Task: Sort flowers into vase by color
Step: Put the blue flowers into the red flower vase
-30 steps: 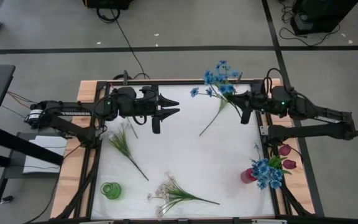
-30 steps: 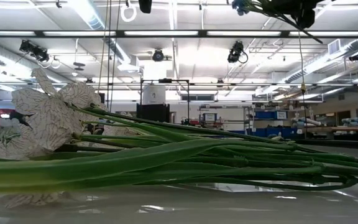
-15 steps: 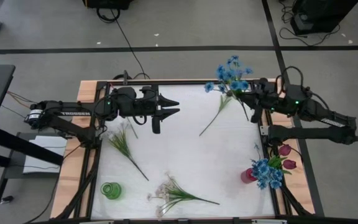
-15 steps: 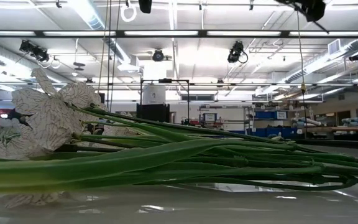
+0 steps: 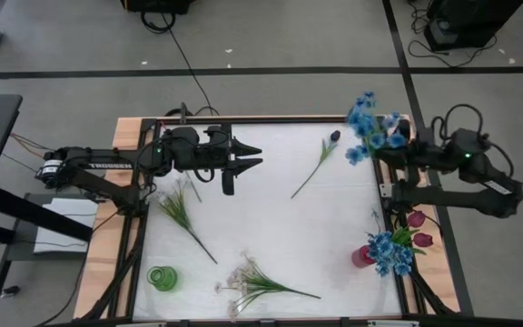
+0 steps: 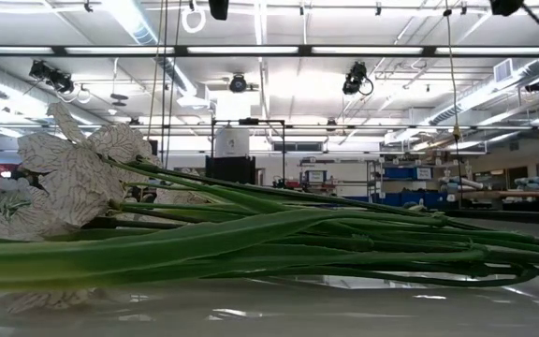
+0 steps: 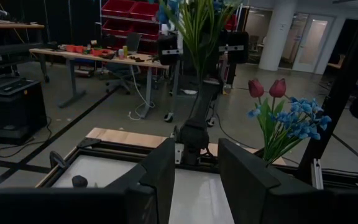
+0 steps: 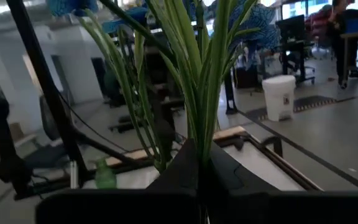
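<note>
My right jaws (image 5: 398, 154) are clamped on the stems of a blue flower bunch (image 5: 370, 127), held up over the far right corner of the tabletop (image 5: 271, 227). Its blossoms are bright blue small clusters, and long narrow green leaves and stems (image 8: 191, 81) fan upward from between my fingers in my right wrist view, the blue heads cut off by that picture's edge.

My left jaws (image 5: 248, 154) stand apart and hold nothing, waiting over the far left part of the tabletop.

A pink vase (image 5: 362, 256) near the right edge already carries more blue blossoms (image 5: 390, 252) and two dark red tulips (image 5: 418, 229); my left wrist view shows the same tulips (image 7: 266, 88) upright above the blue heads. A green vase (image 5: 162, 278) sits at the near left corner, and I cannot tell whether anything is in it.

Lying flat on the tabletop: a single dark-budded stem (image 5: 314, 166) toward the far middle, a green leafy spray (image 5: 182, 213) at the left whose blossoms are too small to make out, and a white spray (image 5: 252, 282) at the near edge. From table height that white spray (image 6: 73, 183) fills the foreground, its stems stretching across and hiding everything behind them on the tabletop; my right arm shows there only as a dark scrap at the top.
</note>
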### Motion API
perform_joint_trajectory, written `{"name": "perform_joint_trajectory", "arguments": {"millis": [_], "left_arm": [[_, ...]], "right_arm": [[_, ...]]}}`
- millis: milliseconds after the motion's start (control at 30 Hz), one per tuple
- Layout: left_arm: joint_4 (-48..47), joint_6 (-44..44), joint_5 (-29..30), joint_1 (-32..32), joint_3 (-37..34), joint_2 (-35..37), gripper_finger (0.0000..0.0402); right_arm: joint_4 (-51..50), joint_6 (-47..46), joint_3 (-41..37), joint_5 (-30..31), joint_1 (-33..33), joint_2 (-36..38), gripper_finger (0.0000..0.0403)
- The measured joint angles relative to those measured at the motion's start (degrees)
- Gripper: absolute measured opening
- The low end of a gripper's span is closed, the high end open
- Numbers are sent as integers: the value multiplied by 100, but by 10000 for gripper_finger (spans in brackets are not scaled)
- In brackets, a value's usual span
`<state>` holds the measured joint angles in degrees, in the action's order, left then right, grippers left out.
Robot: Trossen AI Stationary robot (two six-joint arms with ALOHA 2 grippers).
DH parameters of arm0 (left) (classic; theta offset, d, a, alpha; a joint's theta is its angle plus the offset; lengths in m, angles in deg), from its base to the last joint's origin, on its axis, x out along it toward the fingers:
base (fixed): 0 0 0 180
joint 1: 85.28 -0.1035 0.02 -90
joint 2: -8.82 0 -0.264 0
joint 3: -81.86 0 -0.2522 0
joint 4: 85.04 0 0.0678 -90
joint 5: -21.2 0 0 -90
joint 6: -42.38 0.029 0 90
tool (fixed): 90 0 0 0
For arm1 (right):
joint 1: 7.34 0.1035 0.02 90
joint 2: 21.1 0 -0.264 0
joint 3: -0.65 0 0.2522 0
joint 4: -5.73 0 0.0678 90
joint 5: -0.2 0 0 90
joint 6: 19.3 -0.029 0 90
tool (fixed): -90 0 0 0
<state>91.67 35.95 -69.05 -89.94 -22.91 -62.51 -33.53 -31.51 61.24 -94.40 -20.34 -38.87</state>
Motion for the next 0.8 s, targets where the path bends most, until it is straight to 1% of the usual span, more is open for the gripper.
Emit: {"name": "perform_joint_trajectory", "arguments": {"millis": [133,233,333,467,500,533,600,633,700,800], "left_arm": [[1,1,-1,0,0,-1,126],[1,0,0,0,0,1,126],[-1,0,0,0,0,1,126],[0,1,0,1,0,1,126],[1,1,-1,1,0,1,126],[2,1,0,0,0,1,126],[-1,0,0,0,0,1,126],[-3,2,1,2,0,1,126],[10,1,2,0,0,1,126],[12,0,2,2,-2,1,126]], "right_arm": [[186,-242,-165,-70,7,361,12],[686,-529,-698,-344,9,744,12],[1441,-1008,-1444,-840,9,1179,12],[2511,-1541,-2329,-1737,9,1725,12],[2716,-1667,-2486,-1965,10,1764,12],[2929,-1865,-2601,-2216,13,1753,12],[3035,-2169,-2758,-2735,20,1734,12],[3123,-2233,-2801,-2896,26,1738,12],[3148,-2262,-2871,-3133,30,1756,12],[3182,-2300,-2928,-3216,28,1744,12]]}}
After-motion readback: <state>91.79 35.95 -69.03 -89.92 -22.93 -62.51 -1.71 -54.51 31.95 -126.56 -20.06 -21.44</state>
